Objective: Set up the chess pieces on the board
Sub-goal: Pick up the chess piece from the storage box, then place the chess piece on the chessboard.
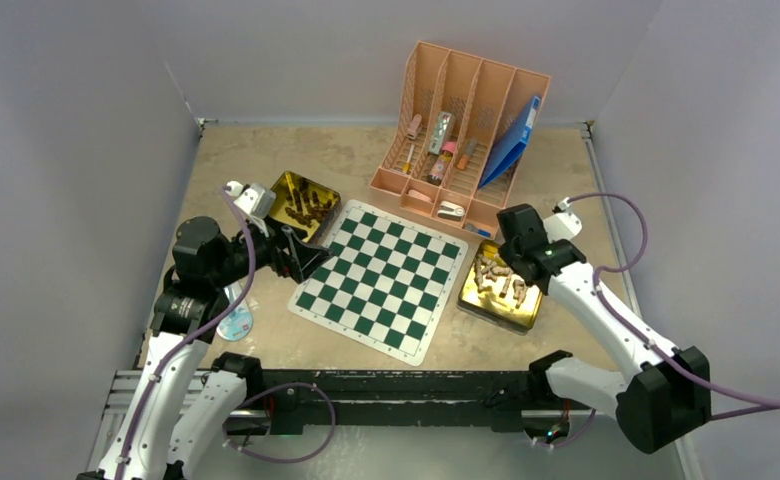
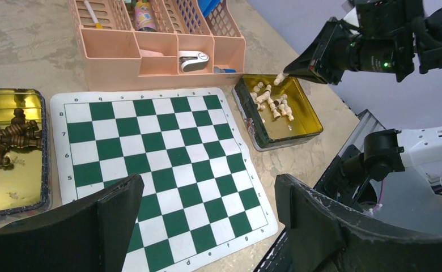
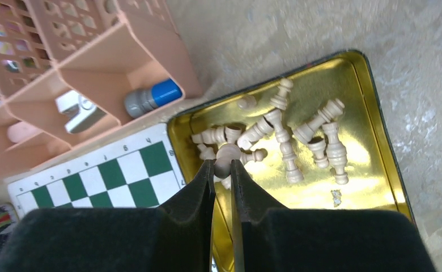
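Note:
The green-and-white board (image 1: 378, 278) lies flat in the middle with no pieces on it; it also shows in the left wrist view (image 2: 151, 164). Pale chess pieces (image 3: 321, 141) lie loose in a gold tin (image 1: 524, 312) right of the board. Dark pieces (image 2: 9, 139) lie in a second gold tin (image 1: 284, 184) at the board's far left corner. My right gripper (image 3: 223, 164) is shut on a pale piece (image 3: 225, 154), held over the tin's board-side end (image 2: 279, 77). My left gripper (image 2: 207, 187) is open and empty, hovering over the board's left edge (image 1: 301, 258).
A pink desk organiser (image 1: 466, 130) with markers, a stapler (image 2: 193, 56) and a blue folder (image 1: 511, 140) stands behind the board. A round disc (image 1: 234, 320) lies near the left arm. Grey walls close in on three sides.

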Controlling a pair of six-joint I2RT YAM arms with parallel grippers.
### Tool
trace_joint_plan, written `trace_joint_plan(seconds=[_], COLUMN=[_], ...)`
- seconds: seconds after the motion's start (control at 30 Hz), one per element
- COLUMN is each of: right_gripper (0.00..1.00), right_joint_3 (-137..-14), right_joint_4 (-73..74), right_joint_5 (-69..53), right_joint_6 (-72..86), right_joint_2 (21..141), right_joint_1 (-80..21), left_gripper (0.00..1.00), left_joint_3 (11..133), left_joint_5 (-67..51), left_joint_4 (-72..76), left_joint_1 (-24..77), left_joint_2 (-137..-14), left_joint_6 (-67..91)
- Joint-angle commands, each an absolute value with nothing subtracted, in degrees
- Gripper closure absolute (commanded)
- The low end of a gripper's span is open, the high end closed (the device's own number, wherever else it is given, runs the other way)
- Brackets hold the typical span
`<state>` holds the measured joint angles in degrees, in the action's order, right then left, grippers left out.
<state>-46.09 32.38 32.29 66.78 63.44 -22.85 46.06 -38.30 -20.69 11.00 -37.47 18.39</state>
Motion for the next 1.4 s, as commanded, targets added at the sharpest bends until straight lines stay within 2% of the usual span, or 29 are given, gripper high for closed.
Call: trace_joint_plan(seconds=[0.0, 0.2, 0.37, 0.7, 0.97, 1.23, 1.37], right_gripper=[0.96, 0.94, 0.99, 1.0, 1.0, 1.0, 1.0], right_joint_3=[-50.89, -51.16, -47.84, -44.65, -45.09, -43.79, -43.1], right_joint_4=[33.76, 35.51, 31.86, 20.43, 19.22, 14.7, 10.52], right_joint_5=[37.33, 37.14, 33.08, 21.79, 15.15, 6.6, 0.43], right_joint_6=[61.63, 61.68, 58.58, 43.71, 45.43, 51.45, 55.58], right_joint_2=[61.69, 62.27, 60.64, 50.64, 50.6, 51.05, 52.06], right_joint_1=[-22.77, -22.76, -22.79, -22.76, -22.77, -22.85, -22.93], left_gripper=[0.14, 0.14, 0.14, 0.17, 0.23, 0.3, 0.34], left_joint_3=[46.36, 46.3, 46.23, 45.36, 40.23, 36.68, 32.65], left_joint_5=[-38.28, -37.84, -37.37, -39.06, -44.76, -46.59, -48.68], left_joint_4=[-19.51, -19.46, -19.33, -17.84, -8.69, -0.99, 10.71], left_joint_1=[10.99, 10.99, 10.99, 11.07, 11.01, 11.05, 11.07], left_joint_2=[-36.72, -36.29, -37.12, -38.0, -37.14, -42.81, -45.69], left_joint_6=[17.31, 17.31, 18.11, 19.94, 34.39, 46.27, 55.02])
